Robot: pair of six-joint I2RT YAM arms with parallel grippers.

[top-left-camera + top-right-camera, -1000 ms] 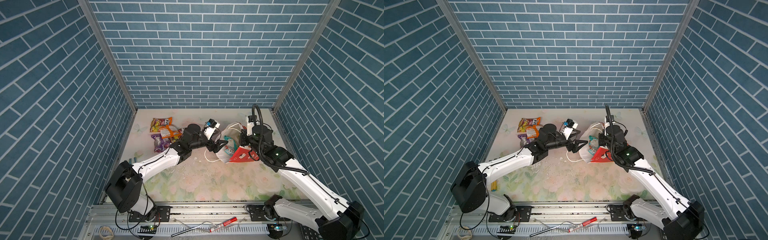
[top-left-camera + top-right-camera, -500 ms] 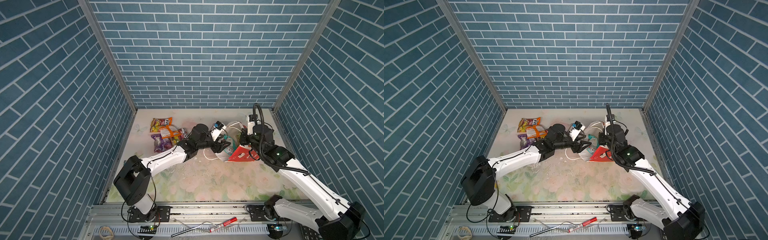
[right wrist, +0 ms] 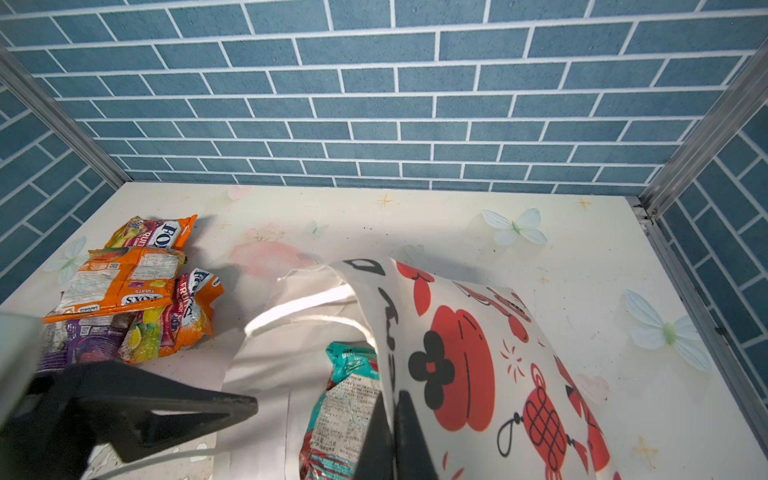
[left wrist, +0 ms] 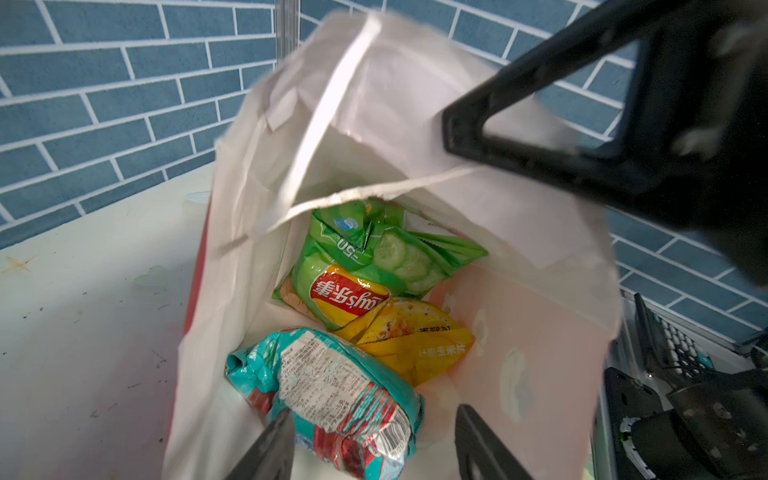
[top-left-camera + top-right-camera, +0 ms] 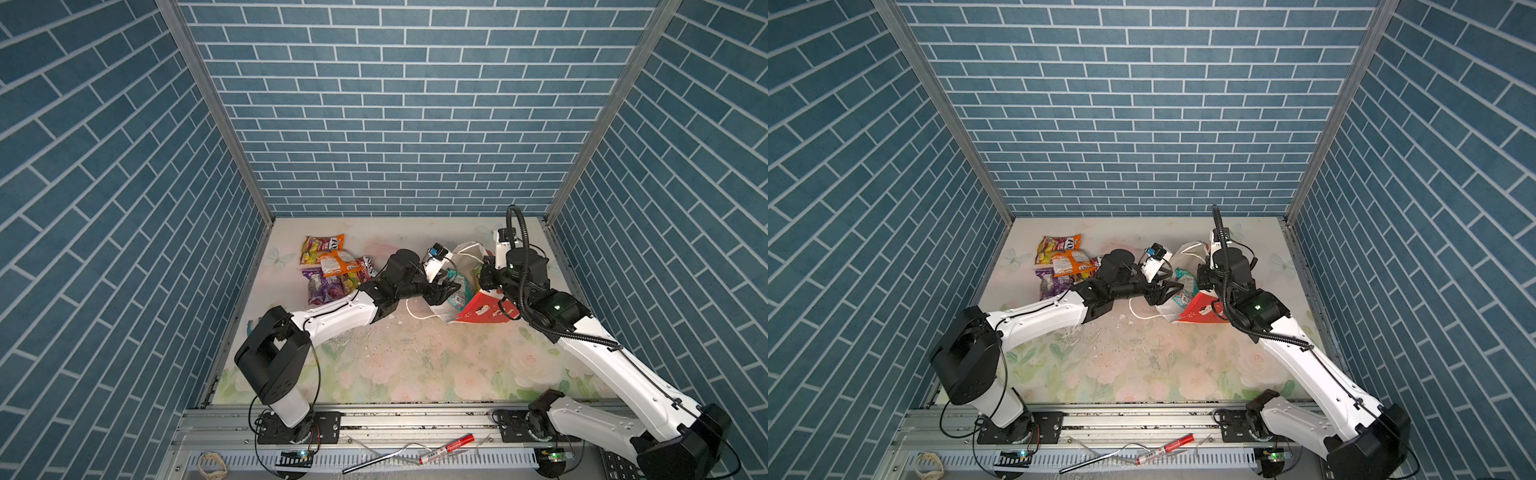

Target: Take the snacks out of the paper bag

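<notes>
Lying across the far right of the flowered table [image 5: 415, 365], the paper bag [image 5: 484, 311] [image 5: 1200, 311] was tipped over. Its open mouth faced the left arm and its red side faced the front. One white cord handle [image 5: 419, 313] trailed on the table in front of it.

The right gripper [image 3: 390, 401] [image 5: 484, 277] was closed on the bag's upper edge, pinching the white face with red prints [image 3: 478, 353].

The left gripper [image 4: 372, 413] [image 5: 451, 293] [image 5: 1169, 291] reached into the mouth with its jaws parted. They straddled the near end of the teal packet [image 4: 332, 382] [image 3: 349, 399]. One finger [image 4: 274, 440] was against the wrapper, while the other stood just clear of it, so nothing was clamped.

Deeper inside, against the bag's white inner wall [image 4: 540, 332], the big green chip bag [image 4: 374, 257] lay farthest in. The yellow bag [image 4: 415, 336] overlapped its lower corner, and the teal packet lay nearest the opening, touching the yellow one.

Well apart from the bag, at the table's far left, the snacks already taken out sat in a loose heap. Three orange candy bags [image 5: 328, 255] [image 3: 120, 276] overlapped one another, and the small purple packet [image 5: 320, 289] [image 3: 83, 345] was partly tucked under their near edge.
</notes>
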